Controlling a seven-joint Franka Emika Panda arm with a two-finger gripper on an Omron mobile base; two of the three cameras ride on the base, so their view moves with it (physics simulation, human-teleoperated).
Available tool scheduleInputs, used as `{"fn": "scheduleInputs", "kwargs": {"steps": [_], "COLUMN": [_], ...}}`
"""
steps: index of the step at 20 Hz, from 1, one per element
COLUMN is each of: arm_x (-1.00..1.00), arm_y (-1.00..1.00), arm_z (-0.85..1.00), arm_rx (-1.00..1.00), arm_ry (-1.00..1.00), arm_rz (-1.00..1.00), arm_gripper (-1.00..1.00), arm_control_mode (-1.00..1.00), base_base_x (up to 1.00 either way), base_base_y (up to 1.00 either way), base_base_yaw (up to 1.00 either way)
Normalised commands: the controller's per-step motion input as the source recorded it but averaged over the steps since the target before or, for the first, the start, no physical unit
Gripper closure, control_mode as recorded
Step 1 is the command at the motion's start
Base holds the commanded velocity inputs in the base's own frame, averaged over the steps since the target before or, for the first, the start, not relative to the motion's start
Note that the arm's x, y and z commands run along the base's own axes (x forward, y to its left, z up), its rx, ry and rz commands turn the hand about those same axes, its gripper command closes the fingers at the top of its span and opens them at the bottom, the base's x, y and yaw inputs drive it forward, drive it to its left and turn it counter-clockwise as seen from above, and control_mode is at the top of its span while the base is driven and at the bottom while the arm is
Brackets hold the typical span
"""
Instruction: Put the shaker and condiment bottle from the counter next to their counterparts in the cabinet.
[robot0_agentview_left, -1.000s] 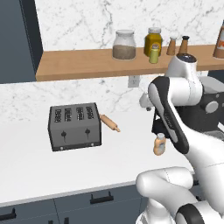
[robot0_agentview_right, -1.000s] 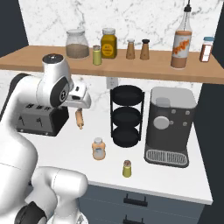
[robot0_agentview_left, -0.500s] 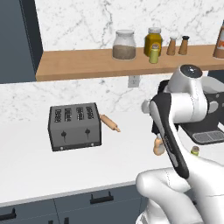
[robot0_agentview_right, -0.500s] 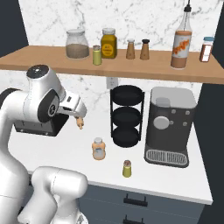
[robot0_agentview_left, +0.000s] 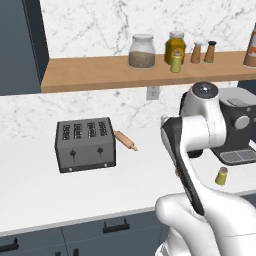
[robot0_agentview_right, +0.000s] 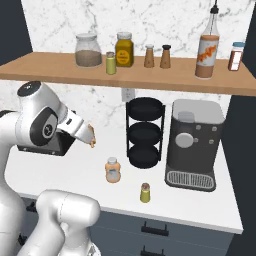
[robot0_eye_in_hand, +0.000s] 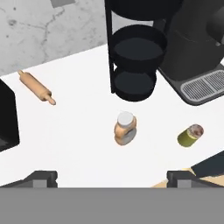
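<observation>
On the white counter (robot0_agentview_right: 200, 200), at the left, the toaster (robot0_agentview_left: 86, 144) stands with the rolling pin (robot0_agentview_left: 125, 140) just beside its right end; in the right base view the arm covers most of the toaster and all but the tip of the pin. The condiment bottle (robot0_agentview_right: 113, 170) stands upright on the counter in front of the black three-tier rack (robot0_agentview_right: 144, 131), apart from it. The shaker (robot0_agentview_right: 145, 192) stands near the counter's front edge, right of the bottle and before the coffee machine (robot0_agentview_right: 192, 145). In the left base view the arm hides the bottle. The gripper (robot0_eye_in_hand: 111, 177) hangs above the bottle, its jaws spread wide and empty (only the fingertips (robot0_eye_in_hand: 41, 177) show, cropped at the frame's bottom). On the cabinet (robot0_agentview_right: 60, 72) above, the matching shaker (robot0_agentview_right: 110, 63) stands between two jars; the reddish-brown bottle (robot0_agentview_right: 208, 50) stands further right.
</observation>
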Motion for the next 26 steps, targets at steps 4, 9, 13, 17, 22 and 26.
{"fn": "scheduleInputs", "kwargs": {"steps": [4, 9, 13, 17, 22, 26], "arm_x": [0.0, 0.0, 0.0, 0.0, 0.0, 0.0], "arm_y": [0.0, 0.0, 0.0, 0.0, 0.0, 0.0], "arm_z": [-0.05, -0.05, 0.0, -0.03, -0.25, -0.45], "arm_rx": [-0.05, -0.11, -0.09, -0.05, -0.04, -0.05], "arm_ry": [-0.07, -0.13, -0.16, -0.11, -0.05, 0.0], "arm_rz": [-0.31, -0.27, -0.24, -0.2, -0.09, -0.01], "arm_gripper": [-1.0, -1.0, -1.0, -1.0, -1.0, -1.0], "arm_control_mode": [-1.0, -1.0, -1.0, -1.0, -1.0, -1.0], "base_base_x": [0.0, 0.0, 0.0, 0.0, 0.0, 0.0], "base_base_y": [0.0, 0.0, 0.0, 0.0, 0.0, 0.0], "base_base_yaw": [0.0, 0.0, 0.0, 0.0, 0.0, 0.0]}}
